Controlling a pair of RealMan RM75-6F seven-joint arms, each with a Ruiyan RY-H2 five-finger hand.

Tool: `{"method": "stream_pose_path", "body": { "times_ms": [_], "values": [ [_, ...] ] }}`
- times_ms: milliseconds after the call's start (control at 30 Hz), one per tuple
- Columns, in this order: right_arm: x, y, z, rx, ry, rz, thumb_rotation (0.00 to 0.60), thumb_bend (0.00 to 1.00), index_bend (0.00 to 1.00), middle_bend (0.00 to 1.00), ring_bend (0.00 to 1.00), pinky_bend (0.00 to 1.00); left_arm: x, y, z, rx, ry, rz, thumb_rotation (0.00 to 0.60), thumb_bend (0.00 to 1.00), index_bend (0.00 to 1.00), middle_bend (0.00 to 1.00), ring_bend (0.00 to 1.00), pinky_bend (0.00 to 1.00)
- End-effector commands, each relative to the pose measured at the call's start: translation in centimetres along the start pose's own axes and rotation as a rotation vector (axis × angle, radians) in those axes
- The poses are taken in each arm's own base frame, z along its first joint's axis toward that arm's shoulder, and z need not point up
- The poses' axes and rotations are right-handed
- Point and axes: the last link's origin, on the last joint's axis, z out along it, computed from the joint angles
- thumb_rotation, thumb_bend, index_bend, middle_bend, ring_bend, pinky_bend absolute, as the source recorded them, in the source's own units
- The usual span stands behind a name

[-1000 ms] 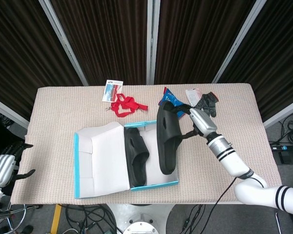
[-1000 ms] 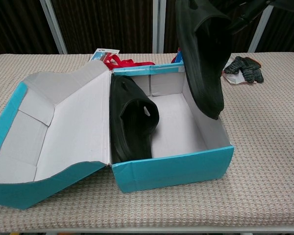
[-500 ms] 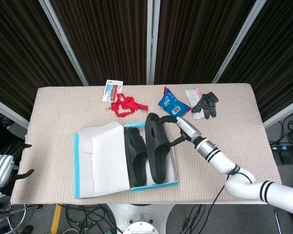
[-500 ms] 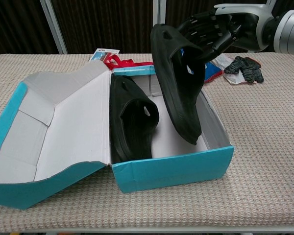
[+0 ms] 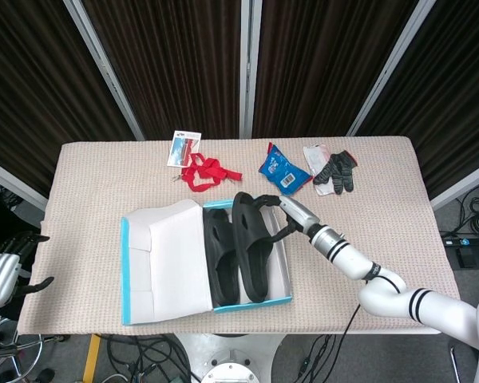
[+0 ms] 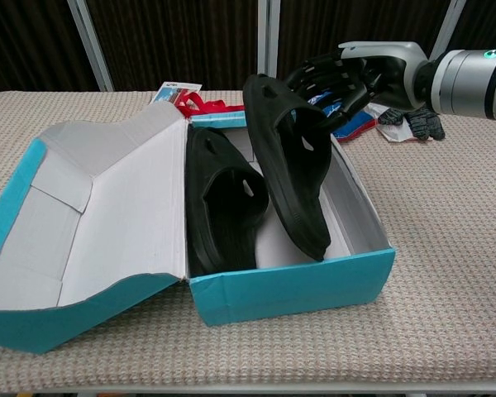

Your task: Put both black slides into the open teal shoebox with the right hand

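The open teal shoebox [image 5: 251, 303] [image 6: 298, 285] sits near the table's front, its lid [image 5: 164, 259] [image 6: 91, 215] folded out to the left. One black slide [image 5: 222, 257] [image 6: 219, 207] lies in the box's left half. A second black slide [image 5: 251, 243] [image 6: 293, 161] stands tilted in the right half, heel down on the box floor, toe above the rim. My right hand [image 5: 286, 214] [image 6: 335, 78] grips its toe end from the right. My left hand [image 5: 8, 267] hangs off the table's left edge, fingers apart, holding nothing.
Behind the box lie a red strap [image 5: 206, 171] [image 6: 200, 103], a small card [image 5: 184, 148] [image 6: 175, 88], a blue snack packet [image 5: 283, 167] [image 6: 353, 122] and dark gloves [image 5: 335, 169] [image 6: 415, 116] on a white wrapper. Dark curtains hang behind the table.
My right hand has carried the second slide down and left, from above the box's right wall into the right half, where its heel now rests on the floor.
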Motion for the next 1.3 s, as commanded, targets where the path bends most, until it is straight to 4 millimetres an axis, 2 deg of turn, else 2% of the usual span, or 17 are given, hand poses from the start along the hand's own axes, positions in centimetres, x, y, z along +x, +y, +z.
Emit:
{"method": "stream_pose_path", "body": {
  "times_ms": [33,733,833,1000,1300],
  "values": [
    [0.0,0.2,0.2,-0.006,-0.004,-0.028,0.6,0.07,0.45,0.43,0.15,0.19,0.0,0.0,0.0,-0.002,0.001,0.002,0.6,0.14,0.24,0.24,0.13,0.2],
    [-1.0,1.1,1.8,-0.069,-0.078,-0.21,0.6,0.1,0.45,0.43,0.15,0.19,0.0,-0.2,-0.1,-0.002,0.011,-0.003,0.6,0.14,0.24,0.24,0.13,0.2],
    [-1.0,0.7,1.7,-0.054,-0.076,-0.225,0.6,0.07,0.44,0.42,0.15,0.19,0.0,-0.2,-0.1,-0.002,0.012,-0.005,0.6,0.14,0.24,0.24,0.13,0.2],
    [-0.8,-0.1,1.4,-0.024,-0.071,-0.225,0.6,0.0,0.32,0.34,0.1,0.19,0.0,-0.2,0.0,-0.002,0.012,-0.007,0.6,0.14,0.24,0.24,0.13,0.2],
    [-0.3,-0.6,0.8,-0.031,-0.101,-0.274,0.6,0.0,0.12,0.22,0.0,0.15,0.0,-0.2,0.0,0.0,0.009,-0.007,0.6,0.14,0.24,0.24,0.13,0.2]
  ]
}}
